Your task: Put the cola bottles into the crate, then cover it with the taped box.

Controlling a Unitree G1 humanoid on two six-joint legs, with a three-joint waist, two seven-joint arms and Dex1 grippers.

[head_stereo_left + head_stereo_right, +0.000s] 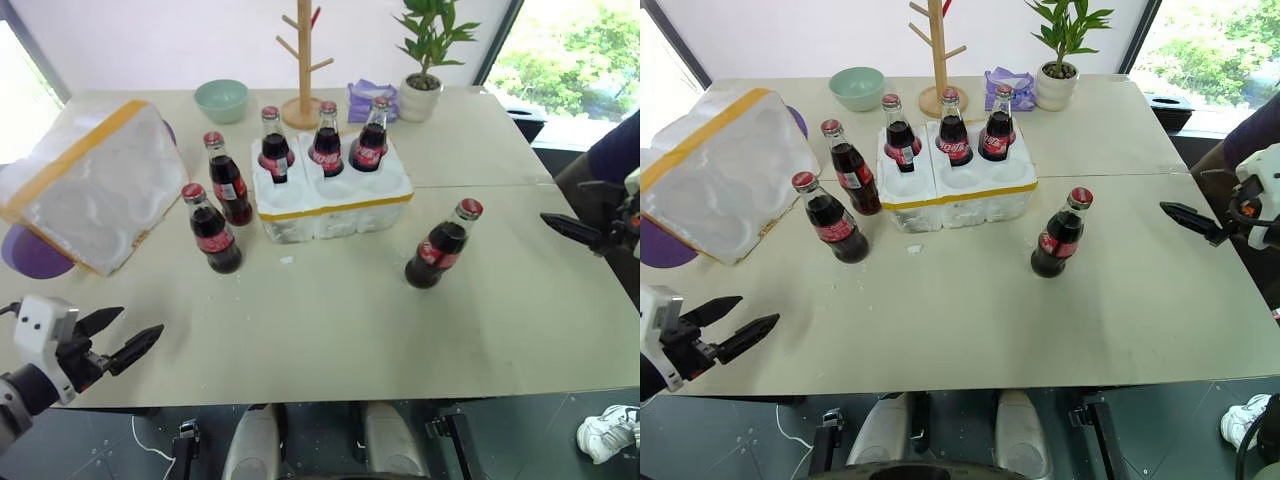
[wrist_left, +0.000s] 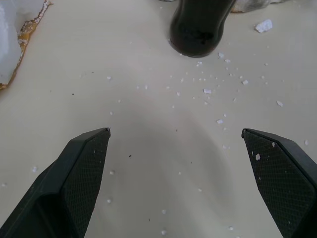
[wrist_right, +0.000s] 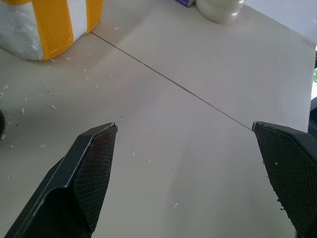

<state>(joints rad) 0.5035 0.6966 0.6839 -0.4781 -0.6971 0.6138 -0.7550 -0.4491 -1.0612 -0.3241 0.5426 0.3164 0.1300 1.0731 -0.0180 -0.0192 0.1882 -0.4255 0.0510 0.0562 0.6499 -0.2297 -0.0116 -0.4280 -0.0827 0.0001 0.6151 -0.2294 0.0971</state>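
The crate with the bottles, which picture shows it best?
The right eye view: the whole crate, three bottles inside, front wells empty. The left eye view is similar. The right wrist view catches a taped corner; the left wrist, a scrap.

Right gripper [image 3: 185, 131] open wide — two black textured fingers [image 3: 91, 168] spread over the beige table [image 3: 198, 64], nothing between them. Crate [image 3: 47, 25] corner well beyond the fingers, white styrofoam with yellow tape band, resting on the table. White crumbs scattered on the table near the crate. A thin seam line crosses the table just beside the crate. White pot [image 3: 218, 9] base farther off — past the seam.
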